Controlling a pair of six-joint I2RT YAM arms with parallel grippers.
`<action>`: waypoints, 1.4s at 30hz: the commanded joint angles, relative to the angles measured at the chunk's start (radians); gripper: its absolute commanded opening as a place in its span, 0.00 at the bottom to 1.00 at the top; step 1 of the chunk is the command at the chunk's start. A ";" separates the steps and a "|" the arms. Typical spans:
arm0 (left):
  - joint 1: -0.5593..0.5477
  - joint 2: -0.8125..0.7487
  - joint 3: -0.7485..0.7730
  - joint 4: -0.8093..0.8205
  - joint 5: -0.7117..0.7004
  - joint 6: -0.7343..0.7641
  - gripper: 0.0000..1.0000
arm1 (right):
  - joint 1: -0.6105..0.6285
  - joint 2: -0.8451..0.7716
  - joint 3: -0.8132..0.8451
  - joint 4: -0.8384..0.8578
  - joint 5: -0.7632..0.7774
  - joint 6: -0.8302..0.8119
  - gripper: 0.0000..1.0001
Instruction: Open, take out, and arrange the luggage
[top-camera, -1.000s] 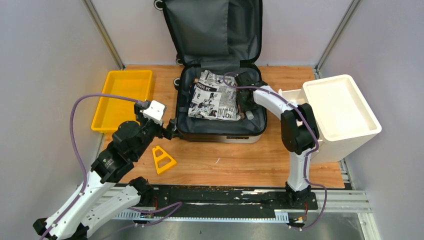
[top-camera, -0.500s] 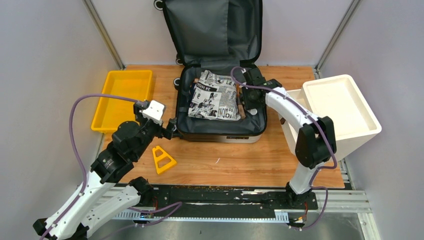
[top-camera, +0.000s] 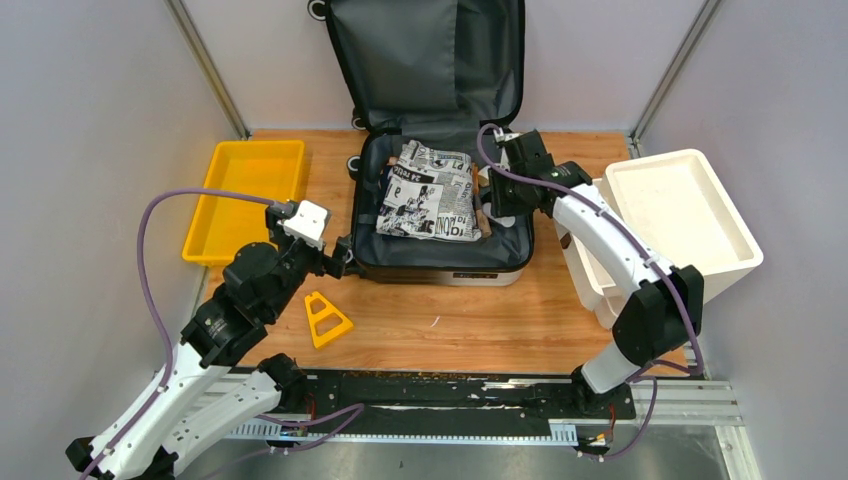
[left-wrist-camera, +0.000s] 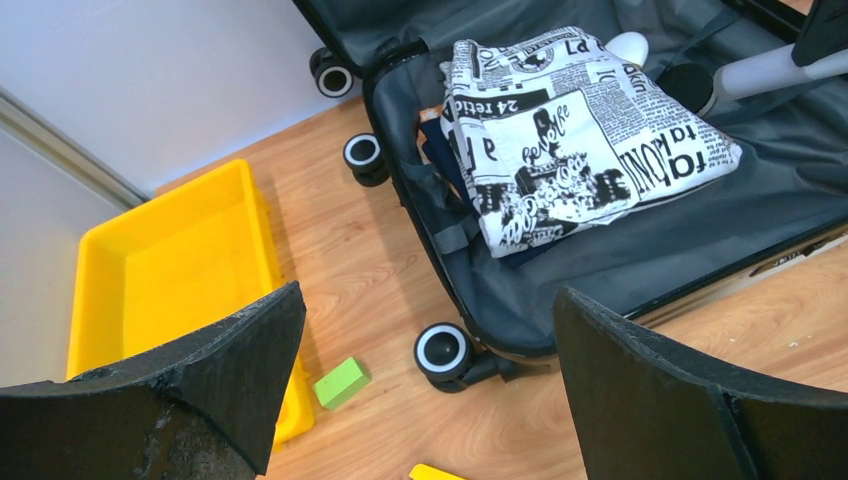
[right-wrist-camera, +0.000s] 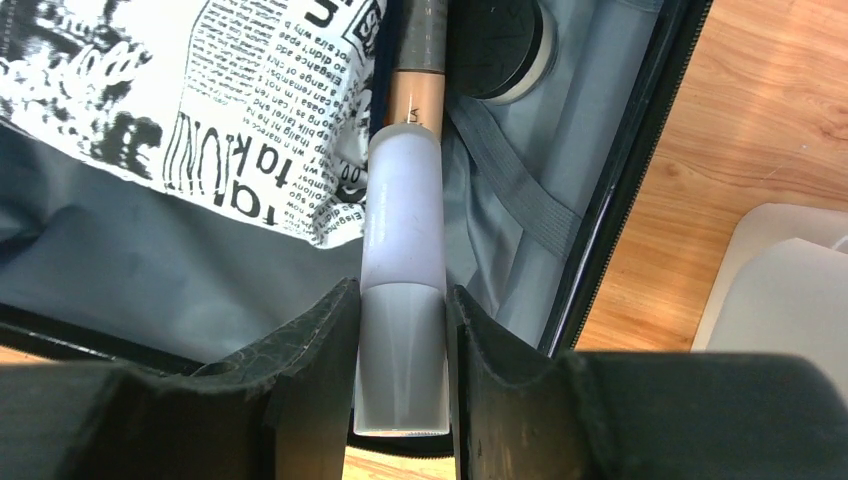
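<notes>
The luggage lies open on the table, its lid propped against the back wall and its dark grey lining showing. A folded newspaper-print cloth lies inside it. My right gripper is over the suitcase's right side, shut on a white tube with a grey see-through cap, which stands between the fingers above the lining. My left gripper is open and empty beside the suitcase's front left wheel.
A yellow tray stands left of the suitcase and a white bin on the right. A yellow triangle piece and a green block lie on the wood. A dark round jar sits in the suitcase.
My right arm has lifted the gripper with the tube higher over the suitcase's right side. The left arm has not moved.
</notes>
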 joint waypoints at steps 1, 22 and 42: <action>-0.002 -0.010 -0.007 0.044 -0.013 0.023 1.00 | 0.002 -0.071 0.028 0.018 -0.015 0.016 0.15; -0.002 -0.002 -0.007 0.040 -0.025 0.023 1.00 | -0.175 -0.323 0.124 -0.001 0.223 -0.116 0.13; -0.001 0.011 -0.006 0.037 -0.032 0.021 1.00 | -0.246 -0.429 -0.194 -0.025 0.281 -0.243 0.31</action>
